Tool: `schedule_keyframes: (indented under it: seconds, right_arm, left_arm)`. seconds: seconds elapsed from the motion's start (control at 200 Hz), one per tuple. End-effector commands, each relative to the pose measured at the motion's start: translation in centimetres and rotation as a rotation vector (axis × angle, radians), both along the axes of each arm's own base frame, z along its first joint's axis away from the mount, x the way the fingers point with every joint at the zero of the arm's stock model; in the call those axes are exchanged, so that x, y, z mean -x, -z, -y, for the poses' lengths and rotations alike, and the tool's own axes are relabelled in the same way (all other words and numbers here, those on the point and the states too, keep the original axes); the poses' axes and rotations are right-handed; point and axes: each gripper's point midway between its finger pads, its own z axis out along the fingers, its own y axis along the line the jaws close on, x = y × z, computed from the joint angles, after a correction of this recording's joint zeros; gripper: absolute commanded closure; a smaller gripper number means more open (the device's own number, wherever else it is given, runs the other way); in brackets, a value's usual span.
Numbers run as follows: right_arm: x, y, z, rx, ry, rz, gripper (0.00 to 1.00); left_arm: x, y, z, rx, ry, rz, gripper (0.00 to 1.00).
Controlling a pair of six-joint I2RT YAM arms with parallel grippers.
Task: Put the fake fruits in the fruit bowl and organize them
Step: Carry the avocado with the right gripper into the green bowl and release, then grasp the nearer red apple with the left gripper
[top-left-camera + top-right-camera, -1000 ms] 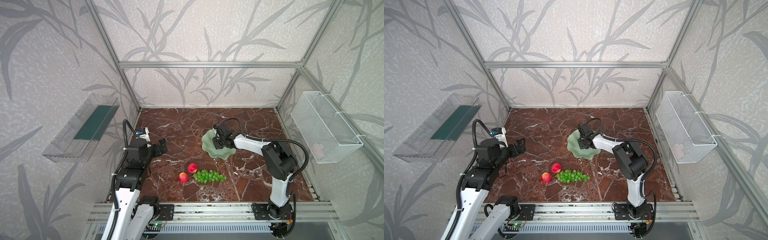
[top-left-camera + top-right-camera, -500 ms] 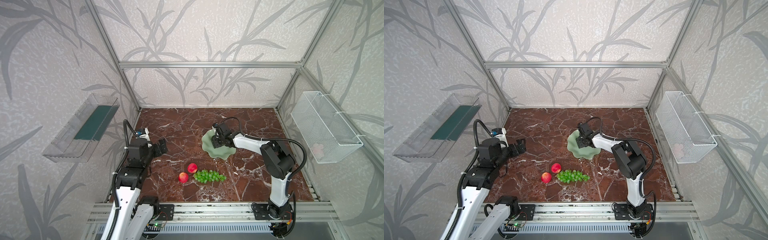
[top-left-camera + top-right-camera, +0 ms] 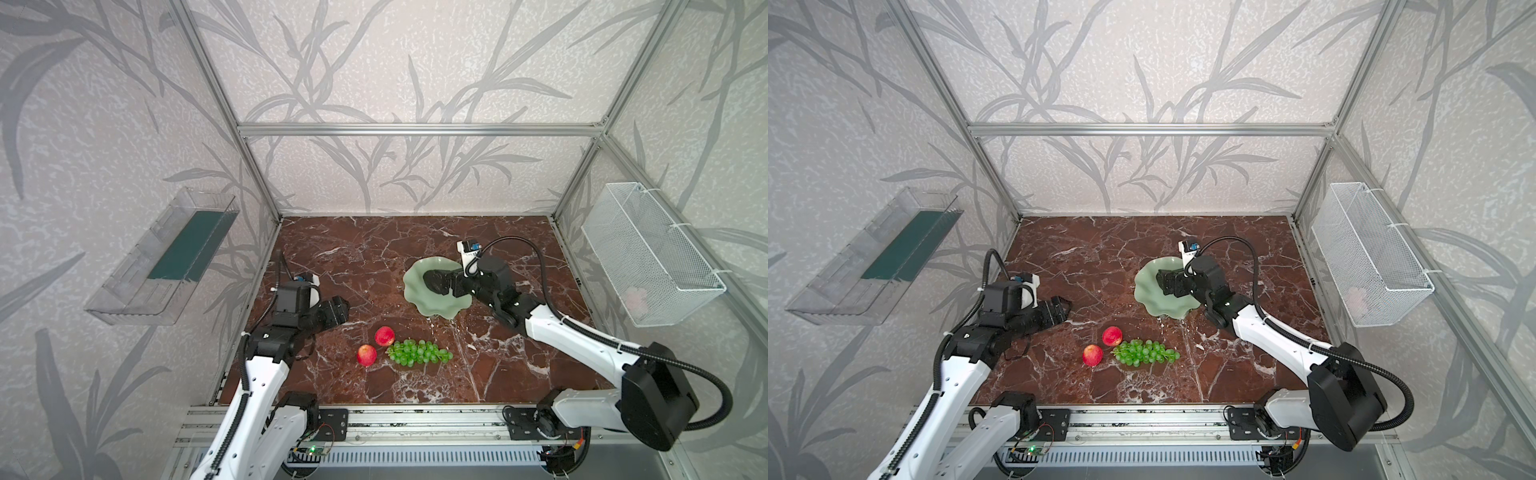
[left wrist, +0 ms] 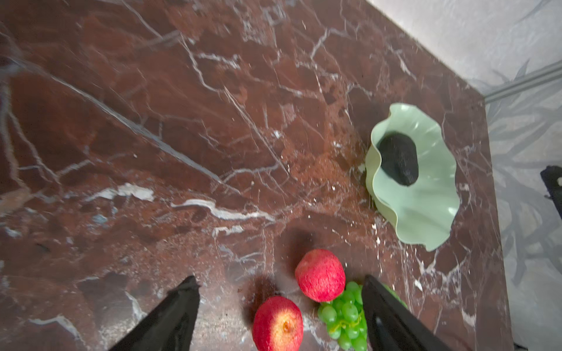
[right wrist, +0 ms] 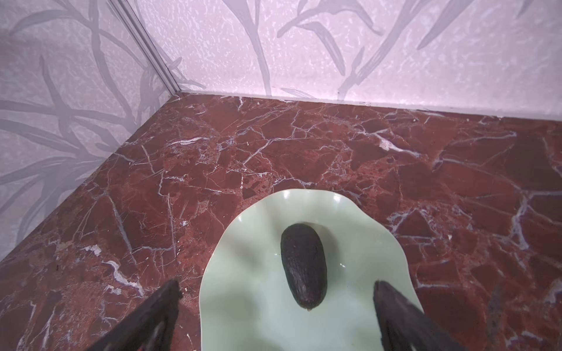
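Nearest, toward the middle of the worktop's (image 3: 457, 374) front edge, three fruits lie on the bare marble. The near apple (image 3: 366, 355) sits leftmost. The far apple (image 3: 385, 336) is just beside it and a little further back. The grapes (image 3: 417, 352) stretch from that second apple toward the right, roughly along the front edge, and the bunch's left end lies against the far apple.

Back from them, by the left edge, hangs the left claw (image 3: 340, 308), above the marble and pointing toward the middle. Its jaws stand wide with nothing gripped. In the left wrist view its two dark fingers (image 4: 179, 313) frame the near apple (image 4: 277, 323), and one finger covers part of the grapes (image 4: 343, 316).

Further back, right of centre, the bowl (image 3: 419, 301) rests on the worktop, well apart from the three fruits. The avocado (image 3: 434, 280) lies on its side inside it.

The right claw (image 3: 448, 284) reaches in from the right, high over the bowl. Its jaws are spread wide and hold nothing — in the right wrist view the fingers (image 5: 395, 310) stand on either side of one end of the avocado (image 5: 304, 267), clear of it, with pale glaze (image 5: 249, 273) showing between.
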Motion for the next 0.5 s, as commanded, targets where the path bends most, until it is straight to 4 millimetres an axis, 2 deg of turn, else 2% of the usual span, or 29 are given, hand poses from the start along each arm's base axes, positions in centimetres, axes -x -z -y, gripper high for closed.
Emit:
schedule_keyframes:
  seconds: [0.0,0.085,0.195,0.495]
  right_arm:
    - [0.2,-0.4,1.4,-0.053,0.063,0.009,0.01]
    - [0.6,-0.1,2.1,-0.047,0.075,0.002,0.01]
    - [0.9,-0.1,2.6,-0.052,0.074,0.001,0.0]
    - [1.1,0.1,2.5,-0.054,0.058,0.007,0.01]
  left_arm:
    - [1.6,1.2,2.0,-0.012,0.066,-0.104,0.16]
    - [2.6,2.9,3.4,-0.035,0.111,-0.181,0.18]
    - [3.6,5.2,4.1,-0.087,0.129,-0.251,0.18]
    - [5.0,9.1,5.4,-0.187,0.184,-0.385,0.19]
